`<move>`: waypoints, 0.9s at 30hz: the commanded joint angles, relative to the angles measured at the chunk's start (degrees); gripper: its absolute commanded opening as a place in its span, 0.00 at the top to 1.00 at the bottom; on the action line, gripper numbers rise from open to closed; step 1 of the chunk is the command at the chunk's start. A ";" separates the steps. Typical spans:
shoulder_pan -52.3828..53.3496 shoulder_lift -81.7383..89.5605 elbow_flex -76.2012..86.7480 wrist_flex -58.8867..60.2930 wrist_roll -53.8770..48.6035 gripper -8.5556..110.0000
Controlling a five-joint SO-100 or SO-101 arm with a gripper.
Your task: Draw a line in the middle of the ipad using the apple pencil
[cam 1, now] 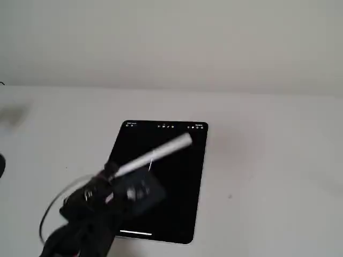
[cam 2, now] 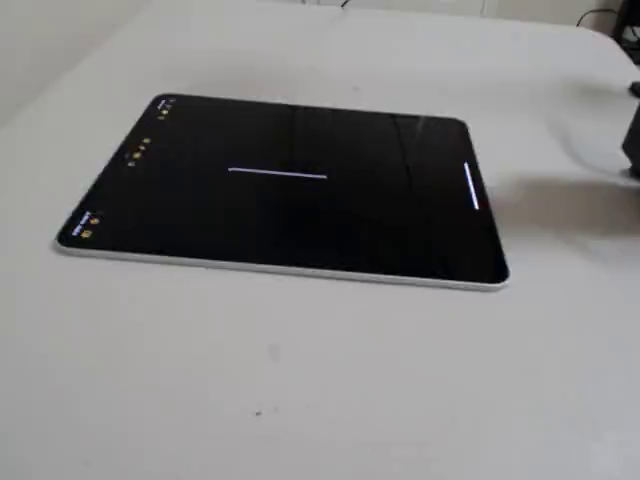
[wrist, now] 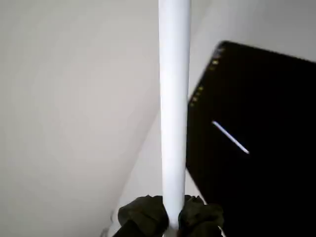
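gripper (wrist: 170, 217) clamps apple pencil (wrist: 174, 98) in wrist view and one fixed view.

No readable text anywhere. The ipad (cam 2: 300, 215) shows tiny toolbar icons (cam 2: 140, 152) along one short edge — white in one fixed view, yellowish in the others — all too small and blurred to read.

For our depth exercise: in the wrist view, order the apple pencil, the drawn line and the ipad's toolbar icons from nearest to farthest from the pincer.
1. Apple pencil: clamped in the pincer.
2. Line: right, mid-screen on the ipad.
3. Toolbar icons: along the ipad's upper-left edge.
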 commanded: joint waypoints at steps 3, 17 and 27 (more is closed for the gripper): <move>3.16 3.08 1.23 10.20 8.96 0.93; 3.43 3.08 10.46 21.36 12.66 0.93; 3.08 3.08 17.14 23.03 12.39 0.93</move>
